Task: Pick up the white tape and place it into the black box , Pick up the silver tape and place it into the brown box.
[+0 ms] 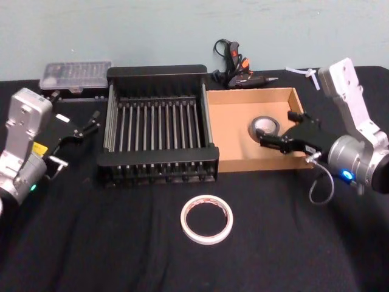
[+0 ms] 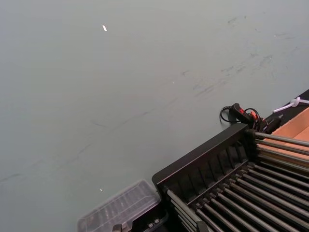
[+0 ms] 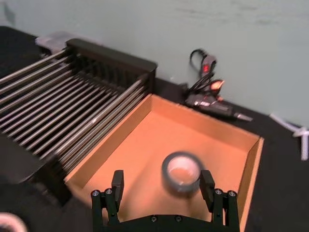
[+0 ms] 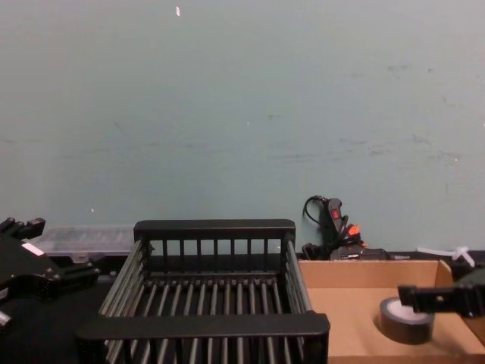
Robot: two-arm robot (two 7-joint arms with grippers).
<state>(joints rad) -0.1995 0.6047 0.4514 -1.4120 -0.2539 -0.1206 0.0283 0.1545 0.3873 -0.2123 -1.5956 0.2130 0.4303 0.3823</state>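
Note:
The white tape (image 1: pixel 206 219) lies flat on the black tablecloth in front of the black box (image 1: pixel 159 155), whose slatted floor holds nothing. Inside the brown box (image 1: pixel 234 115), near the middle of its floor, rests the silver tape (image 1: pixel 265 126). My right gripper (image 1: pixel 276 129) hovers just over that roll, open. In the right wrist view the silver tape (image 3: pixel 182 171) sits on the cardboard floor between the spread fingers (image 3: pixel 117 186) of the right gripper (image 3: pixel 162 187). From the chest, the silver tape (image 4: pixel 405 320) shows below one finger (image 4: pixel 432 297). My left gripper (image 1: pixel 76 112) waits open, left of the black box.
A clear plastic case (image 1: pixel 76 74) lies behind the left gripper. A glue gun with its cord (image 1: pixel 234 64) and a white plastic piece (image 1: pixel 307 74) lie behind the brown box, by the wall. Open tablecloth surrounds the white tape.

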